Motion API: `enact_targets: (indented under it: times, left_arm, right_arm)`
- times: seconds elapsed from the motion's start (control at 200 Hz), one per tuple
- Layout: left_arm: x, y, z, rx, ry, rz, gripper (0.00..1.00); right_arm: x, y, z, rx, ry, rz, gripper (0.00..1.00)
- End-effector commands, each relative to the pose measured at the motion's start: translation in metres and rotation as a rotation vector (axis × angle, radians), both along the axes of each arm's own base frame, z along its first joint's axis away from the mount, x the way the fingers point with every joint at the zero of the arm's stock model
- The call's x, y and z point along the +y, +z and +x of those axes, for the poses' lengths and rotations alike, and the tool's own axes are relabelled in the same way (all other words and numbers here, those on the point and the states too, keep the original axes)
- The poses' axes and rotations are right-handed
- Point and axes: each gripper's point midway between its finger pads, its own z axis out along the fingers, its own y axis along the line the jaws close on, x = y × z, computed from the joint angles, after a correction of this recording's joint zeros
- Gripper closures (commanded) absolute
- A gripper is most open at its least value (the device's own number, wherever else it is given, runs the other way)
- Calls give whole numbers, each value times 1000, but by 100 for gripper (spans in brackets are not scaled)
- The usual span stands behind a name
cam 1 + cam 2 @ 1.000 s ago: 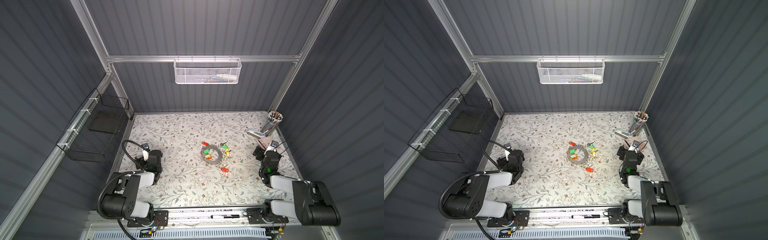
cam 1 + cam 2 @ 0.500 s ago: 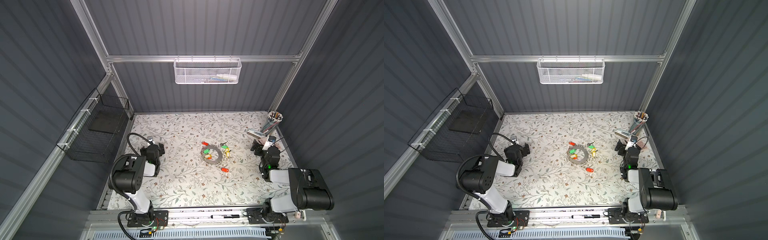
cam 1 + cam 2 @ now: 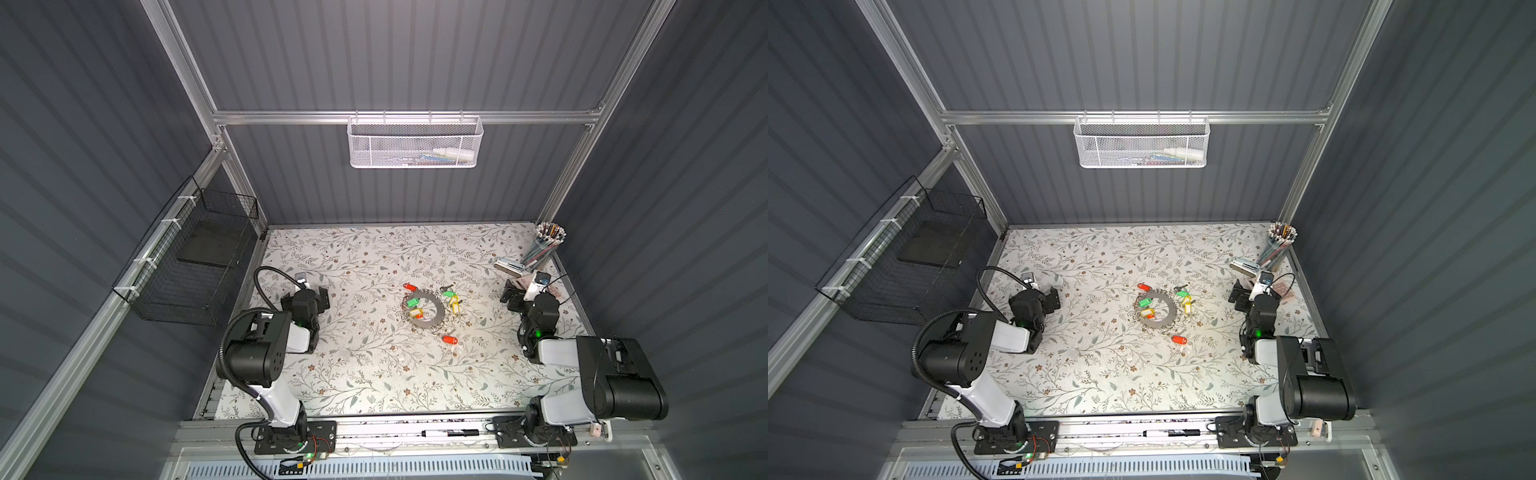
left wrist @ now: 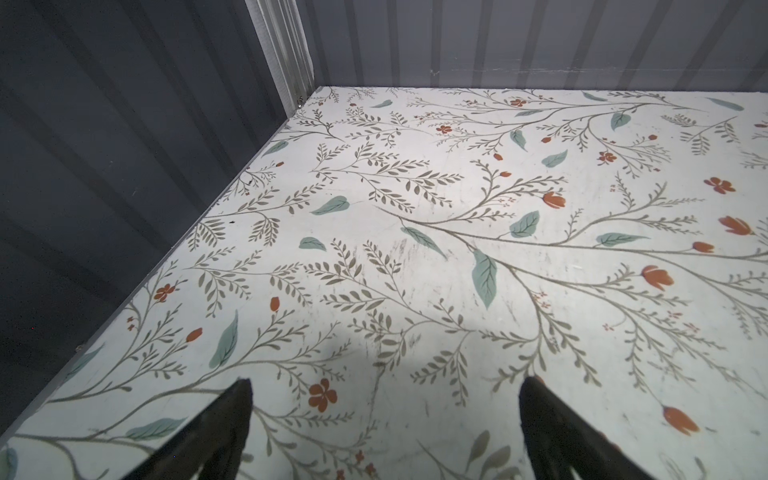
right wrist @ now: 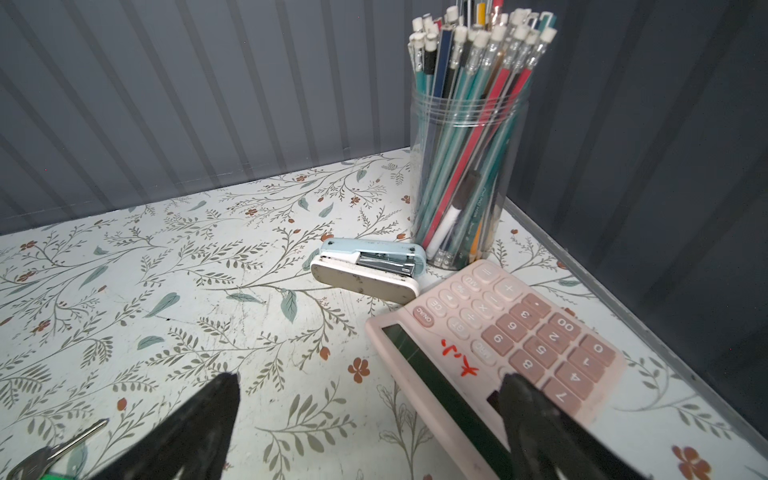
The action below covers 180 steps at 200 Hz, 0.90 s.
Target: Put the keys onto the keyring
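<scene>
The keyring (image 3: 437,320) (image 3: 1170,318), a flat grey hoop edged with small split rings, lies mid-table in both top views. The keys lie on and around it: a red-tagged one (image 3: 410,286) behind it, green (image 3: 412,302) and yellow (image 3: 415,312) tags on its left part, green (image 3: 448,294) and yellow (image 3: 455,303) to its right, and another red (image 3: 450,339) in front. My left gripper (image 3: 321,296) (image 4: 386,382) hangs open over bare table far to the left. My right gripper (image 3: 510,293) (image 5: 370,378) is open at the calculator's edge; a silver key (image 5: 70,444) shows beside it.
At the back right corner stand a pencil jar (image 5: 465,166) (image 3: 546,245), a stapler (image 5: 365,270) and a pink calculator (image 5: 519,332). A white mesh basket (image 3: 413,143) hangs on the back wall, a black wire basket (image 3: 195,257) on the left wall. A marker (image 3: 449,433) lies on the front rail.
Both arms have moved out from their folded pose and carried the grippers a little toward the back of the table. The jaws stayed open; the keys and keyring have not moved.
</scene>
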Motion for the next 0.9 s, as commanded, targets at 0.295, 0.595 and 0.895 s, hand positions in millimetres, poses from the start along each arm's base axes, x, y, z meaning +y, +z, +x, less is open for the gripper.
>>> enact_targets:
  times: [0.295, 0.595, 0.895]
  left_arm:
    - [-1, 3, 0, -12, -9, 7, 0]
    - [-1, 3, 0, -12, -10, 7, 0]
    - [-1, 3, 0, -11, -10, 7, 0]
  right_arm:
    - [2, 3, 1, -11, 4, -7, 1]
    - [1, 3, 0, -14, 1, -4, 1]
    - [-5, 5, -7, -47, -41, 0, 1]
